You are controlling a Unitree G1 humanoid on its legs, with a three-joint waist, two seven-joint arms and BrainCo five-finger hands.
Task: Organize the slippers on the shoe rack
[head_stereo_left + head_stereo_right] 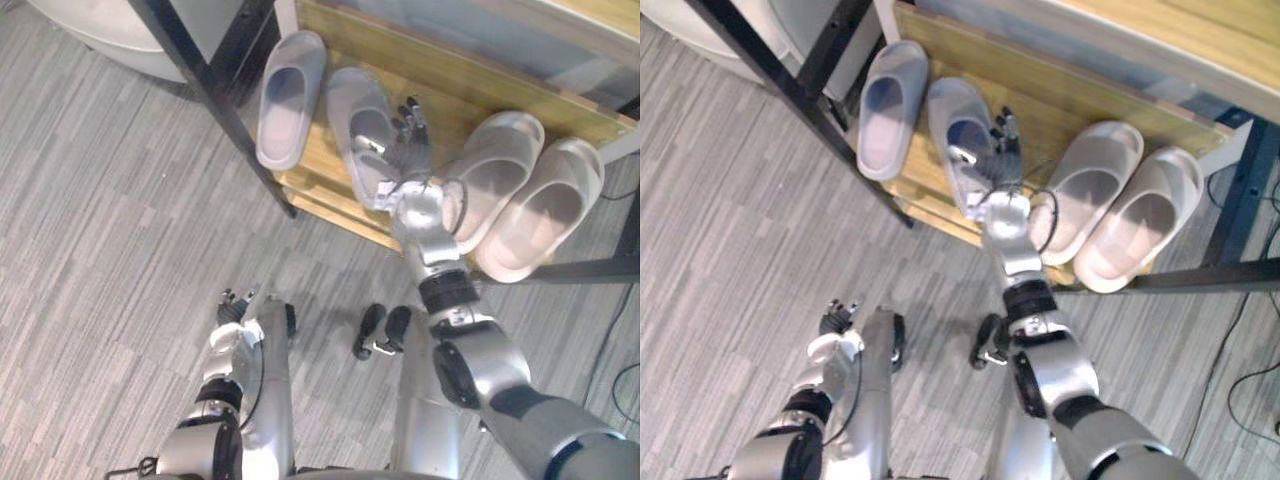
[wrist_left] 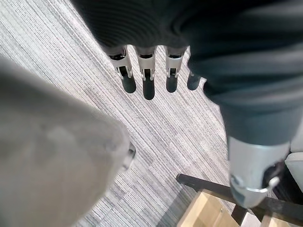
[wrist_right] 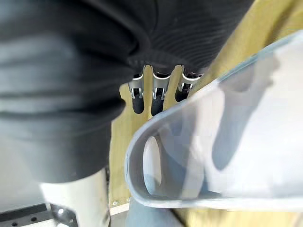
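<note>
The right hand (image 1: pixel 410 160) is open at the grey slipper (image 1: pixel 356 100). Its thumb reaches over the edge into the slipper. Its fingers (image 3: pixel 158 101) lie almost straight along the outside of the slipper's right wall, but the wall is not pinched between thumb and fingers.

This slipper is over the wooden shelf (image 1: pixel 450 90) of the shoe rack. Its toe points to the back and its heel is near the front edge. It is turned a little, so it does not line up with the other grey slipper (image 1: pixel 290 95). I cannot tell if it rests on the wood or is lifted a bit.

The other grey slipper lies just to its left, at the left end of the shelf, close to the black leg (image 1: pixel 215 100) of the rack. The 2 grey slippers are close at the toes and wider apart at the heels.

To the right of the hand lie 2 more slippers side by side. The pale slipper (image 1: pixel 495 170) is just beside the wrist. The last pale slipper (image 1: pixel 545 210) touches it on its right. Both heels stick out past the front edge of the shelf.

The left hand (image 2: pixel 147 80) hangs low over the grey striped floor (image 1: pixel 100 250), well away from the rack. Its fingers are loose and hold nothing.

A white round thing (image 1: pixel 90 30) sits on the floor behind the black leg.
</note>
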